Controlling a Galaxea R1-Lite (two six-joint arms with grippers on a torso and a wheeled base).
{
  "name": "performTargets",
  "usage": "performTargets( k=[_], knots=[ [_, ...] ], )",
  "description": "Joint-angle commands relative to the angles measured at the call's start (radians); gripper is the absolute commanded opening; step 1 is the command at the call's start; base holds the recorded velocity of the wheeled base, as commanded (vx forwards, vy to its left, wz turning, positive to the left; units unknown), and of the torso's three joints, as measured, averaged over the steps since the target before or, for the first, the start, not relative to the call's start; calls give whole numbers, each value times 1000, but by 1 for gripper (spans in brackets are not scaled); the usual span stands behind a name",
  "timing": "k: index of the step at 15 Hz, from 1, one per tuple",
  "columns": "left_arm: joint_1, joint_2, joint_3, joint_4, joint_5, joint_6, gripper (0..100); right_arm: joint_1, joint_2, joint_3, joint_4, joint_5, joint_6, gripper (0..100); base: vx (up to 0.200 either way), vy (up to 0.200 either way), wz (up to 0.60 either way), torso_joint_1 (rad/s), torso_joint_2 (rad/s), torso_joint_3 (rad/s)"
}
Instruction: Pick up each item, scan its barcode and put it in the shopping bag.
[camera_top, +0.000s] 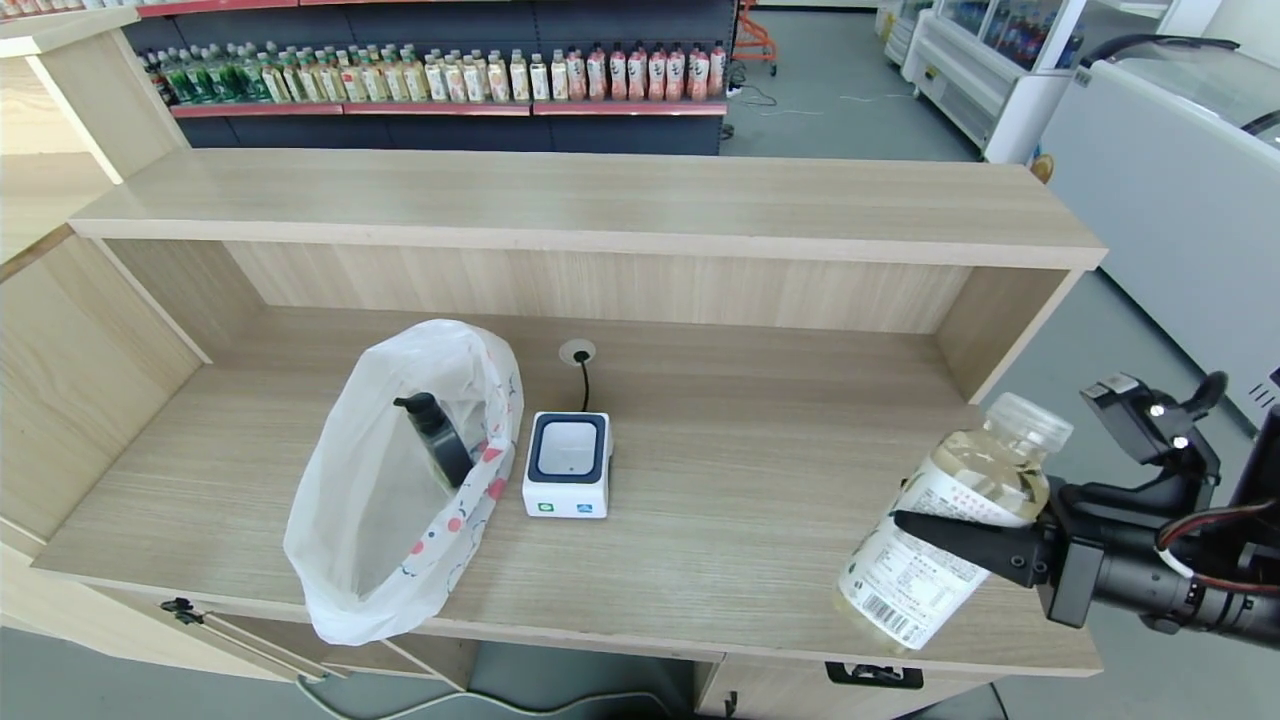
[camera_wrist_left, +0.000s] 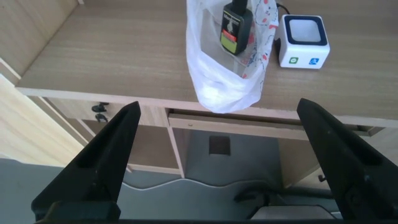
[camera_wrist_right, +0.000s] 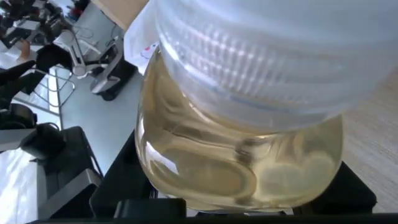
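In the head view, the right tool (camera_top: 935, 525) is pinching a clear plastic bottle (camera_top: 985, 470) of pale yellow liquid around its labelled middle. The bottle has a white cap, is tilted, and is held over the near right corner of the light wooden tabletop (camera_top: 760, 480). Its barcode is at the low end. Well apart, toward the left, a white square barcode scanner (camera_top: 567, 463) sits just beside a white, dot-printed plastic shopping bag (camera_top: 360, 540). The bag stands open with a dark pump bottle (camera_top: 440, 440) leaning inside.

From the left wrist view, we see the left tool (camera_wrist_left: 217, 107) spread wide and holding nothing, in front of the tabletop's (camera_wrist_left: 124, 56) near edge. Beyond it are the shopping bag (camera_wrist_left: 214, 87), the pump bottle (camera_wrist_left: 236, 28) and the barcode scanner (camera_wrist_left: 303, 40).

In the right wrist view, the clear plastic bottle (camera_wrist_right: 249, 155) is very close, its ribbed cap (camera_wrist_right: 267, 56) nearest. The dark shapes under it are probably the tool's fingers.
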Motion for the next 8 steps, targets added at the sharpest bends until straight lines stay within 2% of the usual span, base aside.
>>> performTargets(
  k=[1,5,8],
  knots=[
    [1,0,0,0,-1,0,100,57,23,2,-3,25,13,0,0,0,0,0,0,0],
    [1,0,0,0,1,0,100,160,102,-1,-56,38,16,0,0,0,0,0,0,0],
    [1,0,0,0,1,0,100,178,150,-7,-93,37,17,0,0,0,0,0,0,0]
  ],
)
